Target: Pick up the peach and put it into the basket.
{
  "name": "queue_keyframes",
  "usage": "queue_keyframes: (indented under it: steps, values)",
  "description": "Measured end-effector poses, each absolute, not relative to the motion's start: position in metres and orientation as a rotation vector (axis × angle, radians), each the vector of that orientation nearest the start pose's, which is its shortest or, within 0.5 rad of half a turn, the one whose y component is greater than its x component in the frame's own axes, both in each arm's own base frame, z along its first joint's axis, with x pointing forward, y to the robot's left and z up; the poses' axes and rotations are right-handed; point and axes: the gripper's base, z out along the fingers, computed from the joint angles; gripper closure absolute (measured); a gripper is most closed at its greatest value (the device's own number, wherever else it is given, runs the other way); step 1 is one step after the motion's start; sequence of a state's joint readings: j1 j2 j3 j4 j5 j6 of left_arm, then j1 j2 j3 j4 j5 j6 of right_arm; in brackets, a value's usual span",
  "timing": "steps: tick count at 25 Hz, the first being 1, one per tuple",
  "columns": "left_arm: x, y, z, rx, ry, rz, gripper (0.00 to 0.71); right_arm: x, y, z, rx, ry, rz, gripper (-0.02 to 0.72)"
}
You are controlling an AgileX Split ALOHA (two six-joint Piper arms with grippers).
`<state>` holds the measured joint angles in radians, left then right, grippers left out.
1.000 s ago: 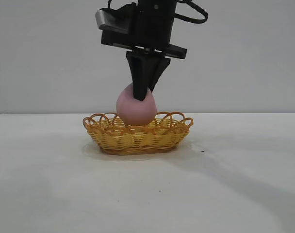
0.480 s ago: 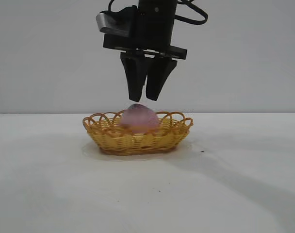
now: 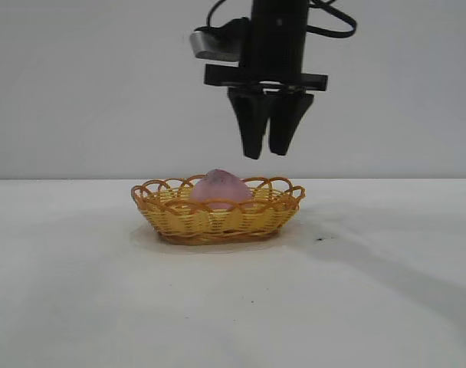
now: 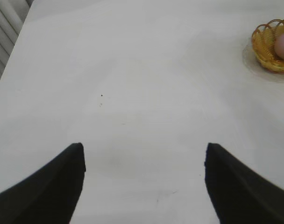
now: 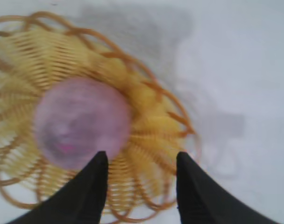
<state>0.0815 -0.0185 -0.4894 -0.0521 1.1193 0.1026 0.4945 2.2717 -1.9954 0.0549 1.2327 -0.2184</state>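
Our right gripper [image 3: 267, 149] hangs above the basket [image 3: 218, 218], pointing straight down, its two black fingers parted a little and holding nothing. It sits over the basket's right half, well clear of the rim, with open air between its tips and the fruit.

Below it, the peach [image 3: 220, 188] rests inside the basket, near the middle, its rounded top showing just above the looped rim. From the right wrist view, the peach [image 5: 81, 121] lies on the yellow weave, touching no finger. We judge the task all but done, since the fruit is already in place.

The peach looks light, matte and firm enough to pinch without marking, though its round shape could let it roll or slip. If we had to take it again, we would close across its widest part from above. The basket seems light too, and might slide if nudged.

Our left gripper [image 4: 142, 186] is parked over bare bench [image 4: 132, 70], fingers spread wide and empty, with the basket far off.

We see no brands, labels or writing anywhere.
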Motion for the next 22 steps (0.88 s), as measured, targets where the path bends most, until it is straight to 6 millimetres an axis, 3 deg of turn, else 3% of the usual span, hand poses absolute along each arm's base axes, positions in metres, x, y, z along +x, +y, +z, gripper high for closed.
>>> queue_keyframes:
  steps: [7,14,17,20,22]
  values:
    - [-0.009,-0.005,0.270,0.027,2.094,0.048,0.191,0.455,0.139,0.199,-0.699,2.911,0.086,0.412]
    - [-0.009,-0.005,0.270,0.027,2.094,0.048,0.191,0.472,0.057,0.199,-0.441,2.957,0.066,0.412]
    - [-0.009,-0.005,0.270,0.027,2.094,0.048,0.191,0.474,0.031,0.199,-0.357,2.967,0.060,0.412]
    - [-0.009,-0.005,0.270,0.027,2.094,0.046,0.191,0.474,0.023,0.205,-0.330,2.956,0.056,0.412]
    - [-0.009,-0.005,0.270,0.027,2.094,0.046,0.191,0.470,0.023,0.223,-0.326,2.919,0.058,0.412]
